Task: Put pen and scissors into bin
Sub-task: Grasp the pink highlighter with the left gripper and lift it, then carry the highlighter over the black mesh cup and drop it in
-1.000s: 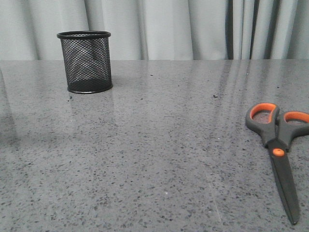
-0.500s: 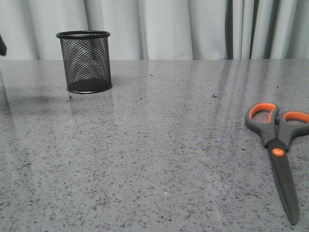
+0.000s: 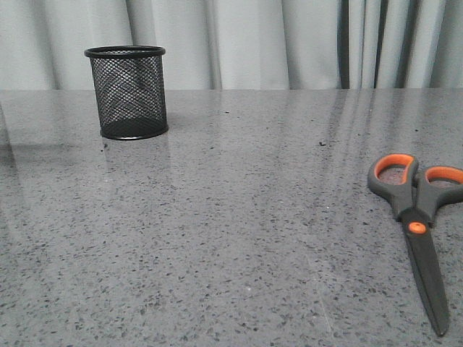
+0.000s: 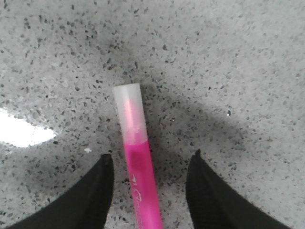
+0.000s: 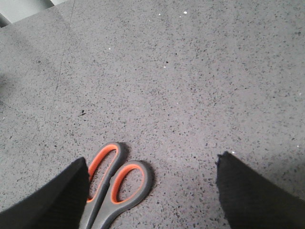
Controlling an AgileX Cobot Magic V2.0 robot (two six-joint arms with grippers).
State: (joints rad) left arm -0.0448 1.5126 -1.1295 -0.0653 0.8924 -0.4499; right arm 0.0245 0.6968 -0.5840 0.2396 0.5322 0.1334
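Straddling the pen (image 4: pixel 137 162), left fingers (image 4: pixel 97 191) part open, untouching.

Pens: one pen (image 4: pixel 135 157), lying between my left gripper's (image 4: pixel 148 164) two spread fingers.
Scissors: one pair of scissors (image 3: pixel 418 226), well to the right of the bin and nearer me; the loops show by my right gripper (image 5: pixel 151 186).
Bins: one bin (image 3: pixel 128 92), upright.
Grippers: two of mine.
Tables: one table (image 3: pixel 239 231), bearing the bin.
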